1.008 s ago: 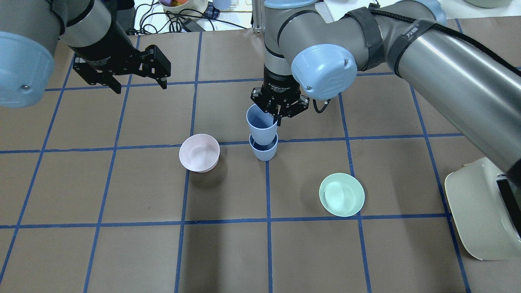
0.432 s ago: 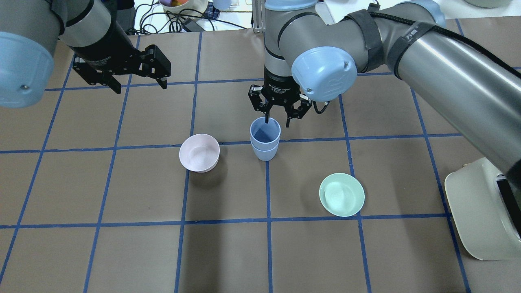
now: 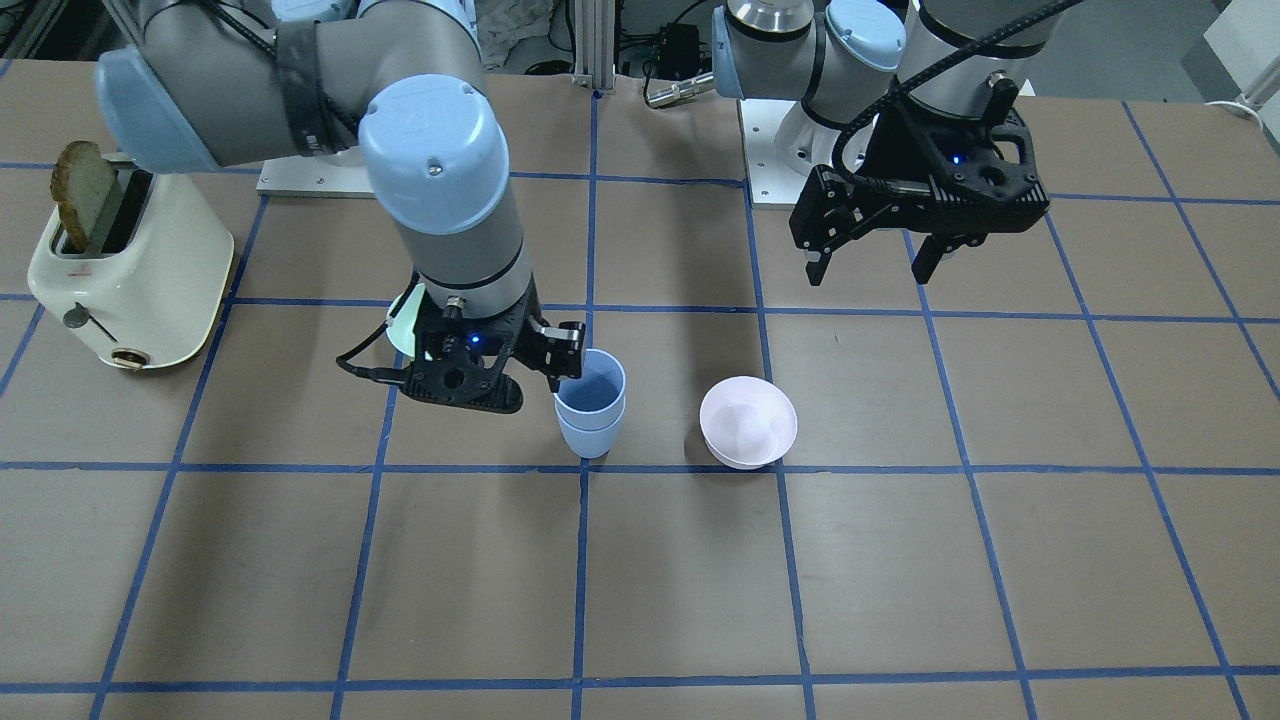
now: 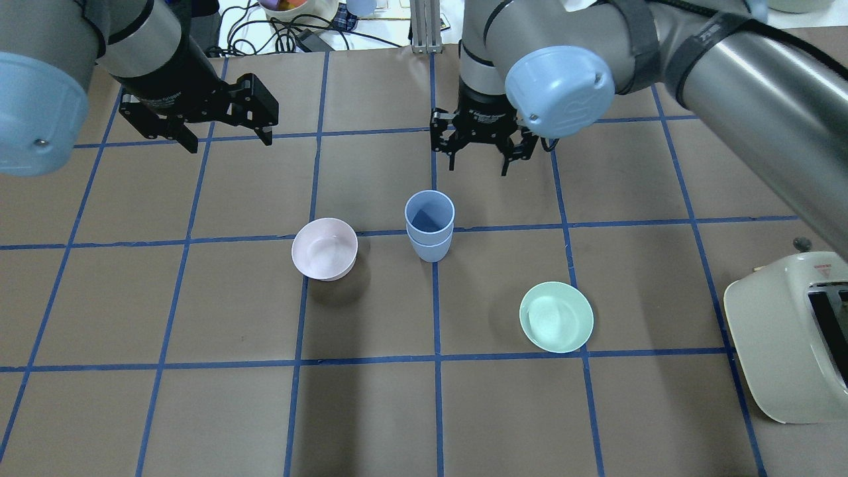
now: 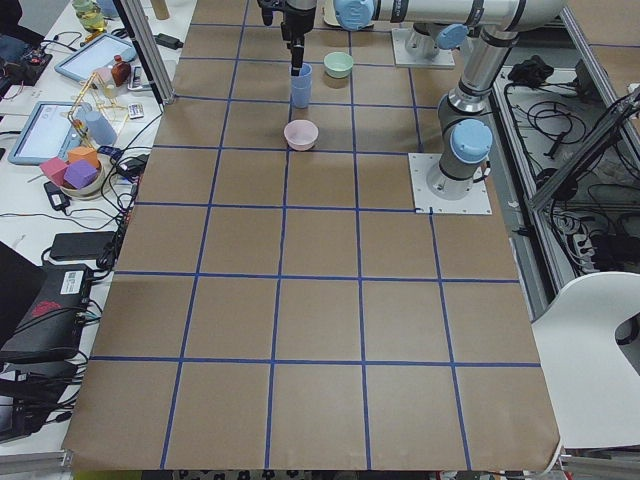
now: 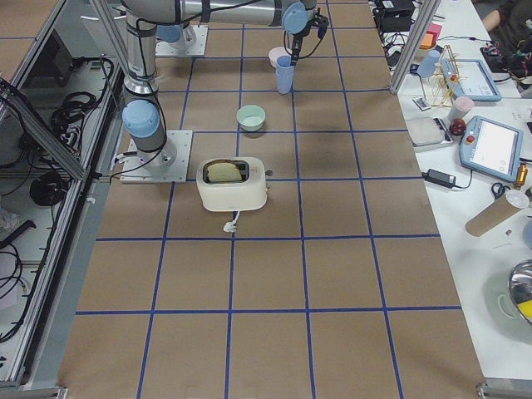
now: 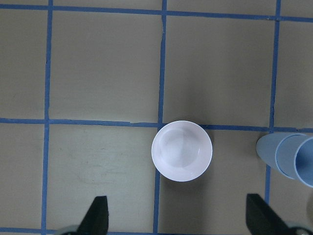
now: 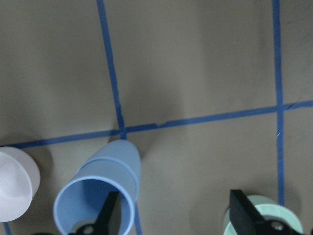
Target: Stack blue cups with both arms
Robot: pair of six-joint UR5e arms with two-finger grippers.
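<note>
Two cups nested upright between pink bowl and green bowl, right gripper near them, left gripper well apart, jaws of both spread wide, holding nothing.

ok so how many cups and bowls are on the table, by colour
blue cups: 2, one nested in the other
pink bowl: 1
mint-green bowl: 1
total: 4
</note>
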